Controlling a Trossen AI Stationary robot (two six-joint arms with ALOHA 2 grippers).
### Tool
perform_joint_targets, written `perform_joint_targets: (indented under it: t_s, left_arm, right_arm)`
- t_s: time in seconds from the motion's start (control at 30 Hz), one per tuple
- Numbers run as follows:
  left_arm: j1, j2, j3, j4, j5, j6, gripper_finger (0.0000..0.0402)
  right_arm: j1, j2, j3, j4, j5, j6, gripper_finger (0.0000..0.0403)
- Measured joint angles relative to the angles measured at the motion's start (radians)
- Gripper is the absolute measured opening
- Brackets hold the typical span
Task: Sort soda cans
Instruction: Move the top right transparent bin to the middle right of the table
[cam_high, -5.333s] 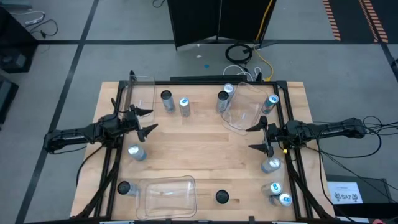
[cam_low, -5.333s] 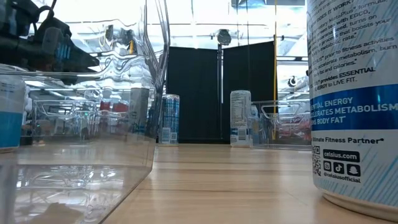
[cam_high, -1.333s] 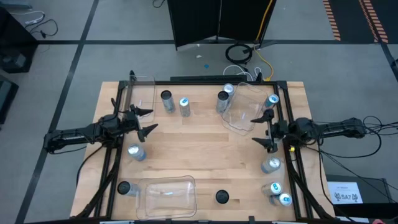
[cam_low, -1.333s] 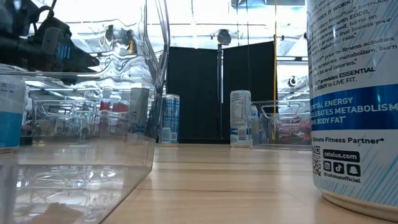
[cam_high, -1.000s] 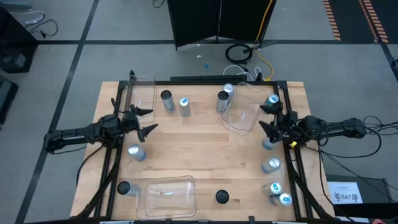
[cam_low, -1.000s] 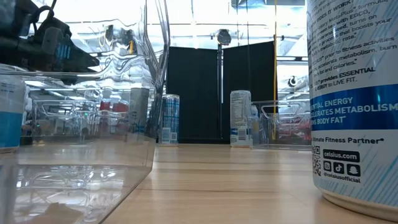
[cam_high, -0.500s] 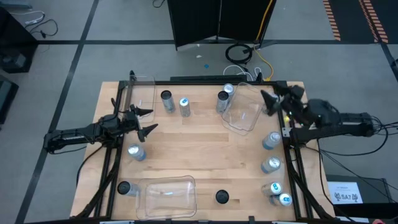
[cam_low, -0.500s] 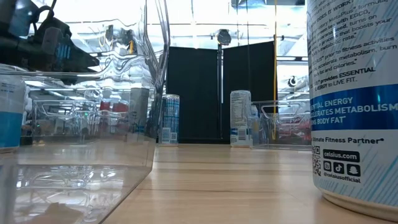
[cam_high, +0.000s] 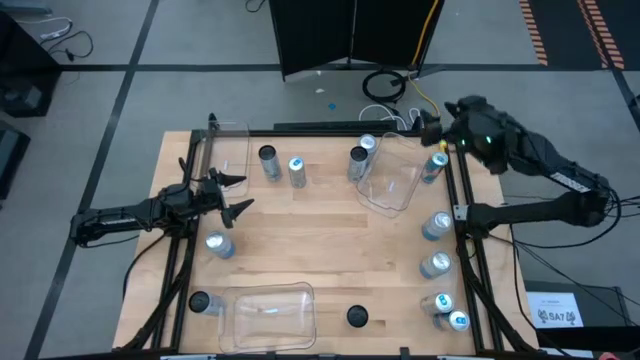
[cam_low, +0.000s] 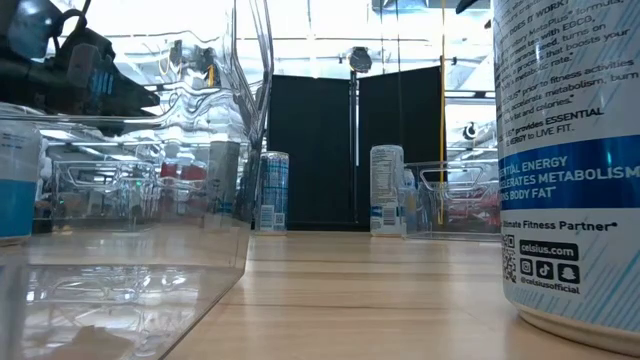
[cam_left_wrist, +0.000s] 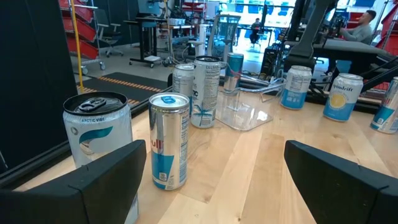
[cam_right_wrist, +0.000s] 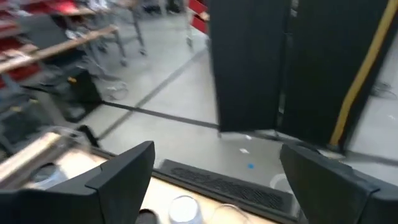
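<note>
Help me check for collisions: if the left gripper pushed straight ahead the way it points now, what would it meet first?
Probably the blue-topped can, standing nearest between the open jaws of the left gripper. The dark-topped can stands just beside that line. Depth is hard to judge, so a near miss is possible.

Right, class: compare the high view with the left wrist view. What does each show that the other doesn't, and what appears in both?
Only the high view: the right claw raised over the table's far right corner, the clear tray at the near edge, and the dark-topped can beside it.

Only the left wrist view: a person in the room behind.

Both: the open left claw, the blue-topped can next to the dark-topped can, and the wooden table.
</note>
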Motion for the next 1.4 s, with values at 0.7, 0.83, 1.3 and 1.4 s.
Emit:
perform_joint_targets:
  t_s: [0.7,0.83,1.3,1.4]
  left_arm:
    - [0.000,0.000,0.000,0.000,0.000,0.000,0.0389]
    - [0.000,0.000,0.000,0.000,0.000,0.000,0.0389]
    - [0.000,0.000,0.000,0.000,0.000,0.000,0.0389]
    - [0.000,0.000,0.000,0.000,0.000,0.000,0.0389]
  right_arm:
    - [-0.636,0.600,0.112,-0.163,-0.650,-0.253,0.0340]
    - [-0.697,0.680,0.112,-0.170,-0.690,-0.391,0.0340]
    - [-0.728,0.832,0.117,-0.201,-0.779,-0.691,0.0340]
    - [-0.724,0.870,0.110,-0.220,-0.745,-0.726,0.0340]
